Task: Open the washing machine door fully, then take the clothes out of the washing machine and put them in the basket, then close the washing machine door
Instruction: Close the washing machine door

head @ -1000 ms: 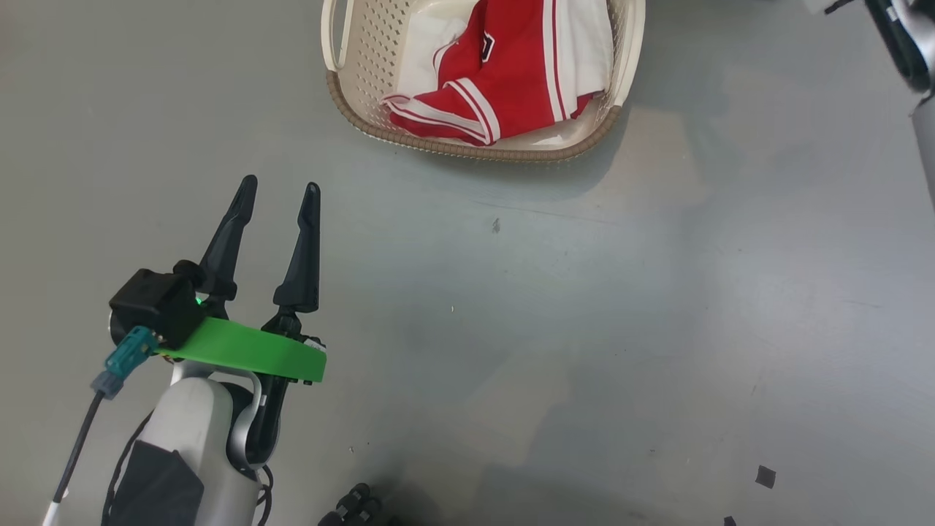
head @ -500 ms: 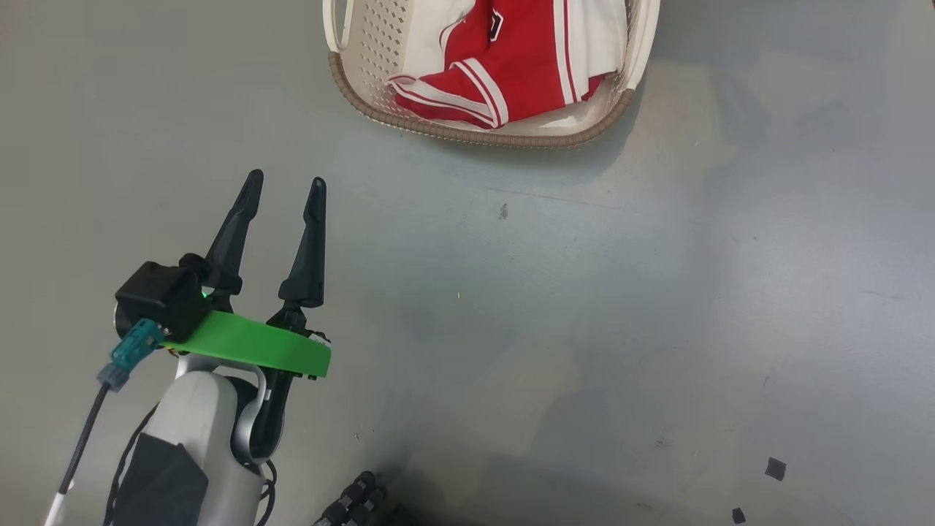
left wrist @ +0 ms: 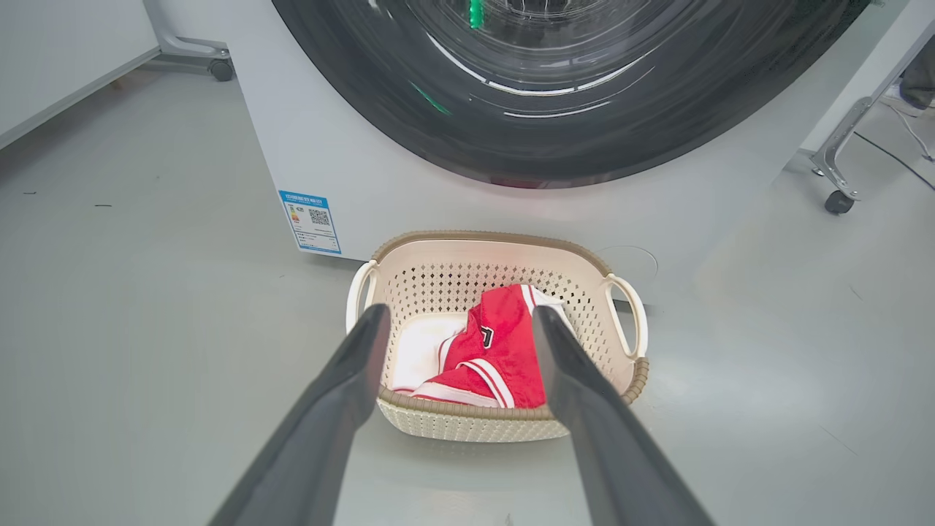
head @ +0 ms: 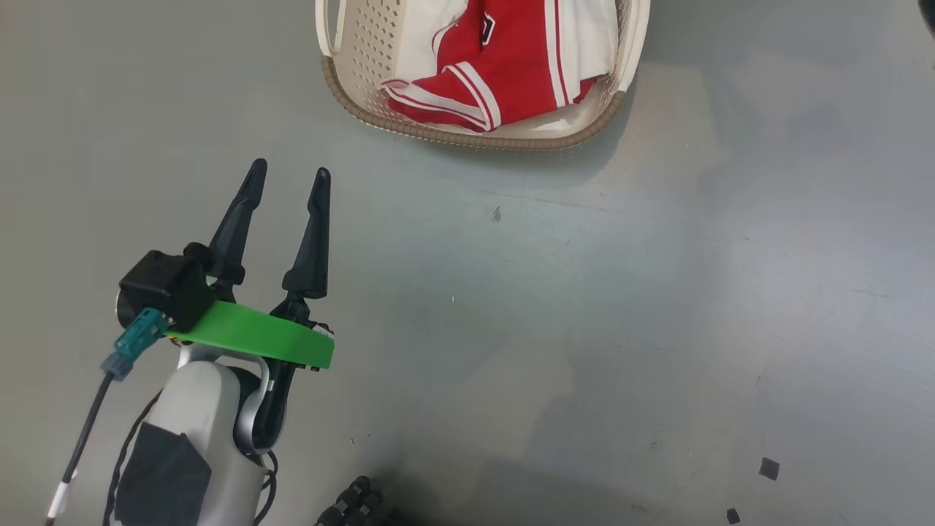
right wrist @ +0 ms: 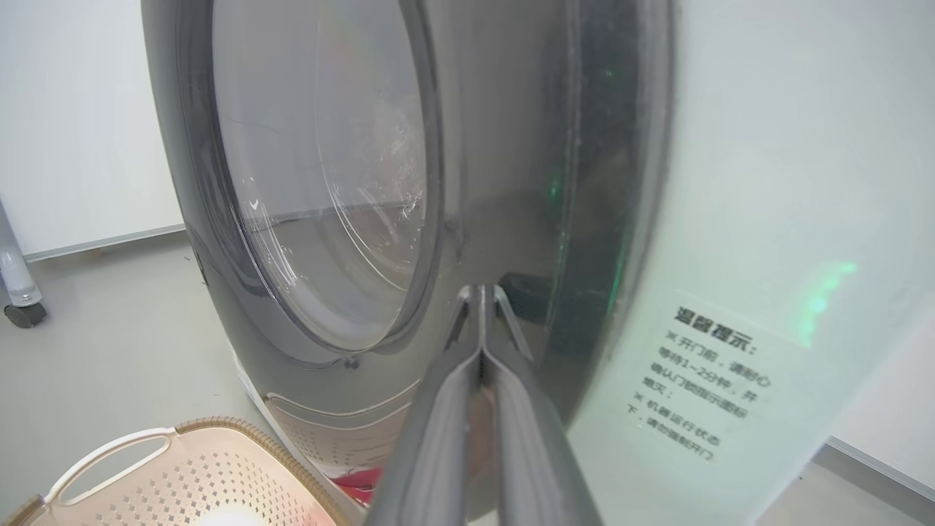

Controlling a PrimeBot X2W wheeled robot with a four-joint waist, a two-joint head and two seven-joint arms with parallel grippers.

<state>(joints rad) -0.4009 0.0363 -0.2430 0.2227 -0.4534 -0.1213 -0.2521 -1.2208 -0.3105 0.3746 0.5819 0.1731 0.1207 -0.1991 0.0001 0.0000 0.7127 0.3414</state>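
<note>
**Hardly anything moved: head camera nudged, things unmoved**

Left gripper (head: pixel 288 168) spread wide, empty, over bare floor (head: pixel 584 307). Clothes (head: pixel 511 66) lying in basket (head: pixel 467 140), just beside machine (left wrist: pixel 350 175). Right gripper (right wrist: pixel 482 292) pinched shut on nothing, tips at door (right wrist: pixel 314 183) rim. Probably only the door-closing left.

The left arm comes in from the near left, its pale forearm (head: pixel 197 409) rising to a wrist ringed by a green band (head: pixel 252 340), with a black camera box (head: pixel 164 288) on its left side. The left gripper (head: pixel 290 172) points toward the far side, its two dark fingers spread wide apart. The right gripper (right wrist: pixel 481 294) has its fingers pressed together, tips touching.
</note>
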